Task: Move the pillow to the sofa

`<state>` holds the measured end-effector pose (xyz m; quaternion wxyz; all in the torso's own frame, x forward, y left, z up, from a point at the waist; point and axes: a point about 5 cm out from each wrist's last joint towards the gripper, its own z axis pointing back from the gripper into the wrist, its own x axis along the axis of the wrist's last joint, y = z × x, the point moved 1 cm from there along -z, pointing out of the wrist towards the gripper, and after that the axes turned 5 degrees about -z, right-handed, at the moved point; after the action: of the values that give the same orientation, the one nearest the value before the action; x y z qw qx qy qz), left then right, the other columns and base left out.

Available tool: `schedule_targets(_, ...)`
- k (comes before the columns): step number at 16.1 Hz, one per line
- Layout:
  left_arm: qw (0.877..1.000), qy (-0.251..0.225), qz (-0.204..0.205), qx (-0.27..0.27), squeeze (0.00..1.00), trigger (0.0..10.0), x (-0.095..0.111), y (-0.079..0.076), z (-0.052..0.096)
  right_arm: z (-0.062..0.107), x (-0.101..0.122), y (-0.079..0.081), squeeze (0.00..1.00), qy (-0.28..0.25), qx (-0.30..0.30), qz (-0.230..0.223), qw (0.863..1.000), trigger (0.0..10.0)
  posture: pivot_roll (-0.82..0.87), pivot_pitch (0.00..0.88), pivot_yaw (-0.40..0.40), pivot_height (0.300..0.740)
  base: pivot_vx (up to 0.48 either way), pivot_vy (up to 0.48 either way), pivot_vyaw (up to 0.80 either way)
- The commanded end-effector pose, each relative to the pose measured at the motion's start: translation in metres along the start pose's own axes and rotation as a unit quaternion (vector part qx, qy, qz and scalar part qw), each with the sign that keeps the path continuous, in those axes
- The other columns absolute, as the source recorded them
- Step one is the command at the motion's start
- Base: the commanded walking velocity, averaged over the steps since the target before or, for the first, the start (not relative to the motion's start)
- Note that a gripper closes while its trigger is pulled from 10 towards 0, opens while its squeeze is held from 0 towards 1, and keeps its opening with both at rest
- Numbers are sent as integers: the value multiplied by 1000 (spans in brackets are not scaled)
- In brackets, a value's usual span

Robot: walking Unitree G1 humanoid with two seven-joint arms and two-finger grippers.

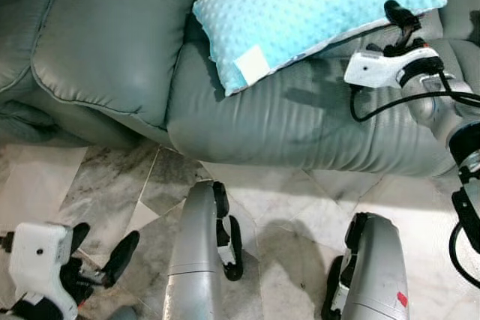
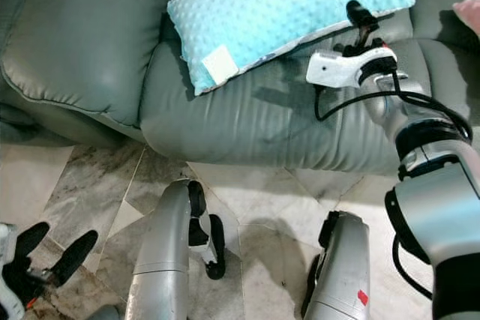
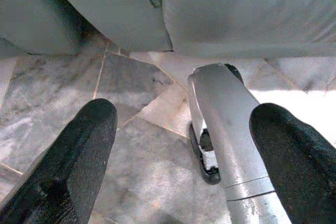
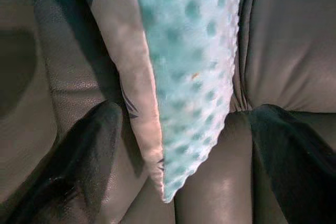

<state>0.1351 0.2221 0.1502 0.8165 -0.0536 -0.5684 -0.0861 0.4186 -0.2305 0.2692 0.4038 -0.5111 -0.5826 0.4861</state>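
Floor: pale marble-look tile floor (image 1: 285,207), with the robot's two silver legs (image 1: 196,260) standing on it right in front of the couch.
Left gripper: left gripper (image 3: 178,145) hangs low over the tiles beside the left leg, fingers spread wide apart, holding nothing.
Sofa: big grey-green leather sofa (image 1: 300,121), its seat cushion facing the robot, a fat rounded armrest off to the robot's left.
Right gripper: right gripper (image 4: 178,150) is reached out over the seat, up at the near corner of the pillow. Fingers are parted, one on each side of that corner, not pinching it as far as I can see.
Pillow: light blue bumpy-dotted plush pillow (image 1: 315,9) with a white square tag, lying flat on the sofa seat, tilted diagonally, far end up against the backrest.
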Motion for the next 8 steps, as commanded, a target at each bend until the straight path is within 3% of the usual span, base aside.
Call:
schedule_targets(1, 1000, 19, -7, 15, 0, 10000, -3, 5, 8, 0, 6, 7, 0, -13, 15, 1, 1000, 0, 209, 427, 225, 548, 0, 0, 0)
schedule_targets(8, 1000, 25, -8, 17, 0, 10000, -6, 6, 10, 0, 13, 15, 0, -21, 29, 1, 999, 0, 208, 426, 226, 548, 0, 0, 0)
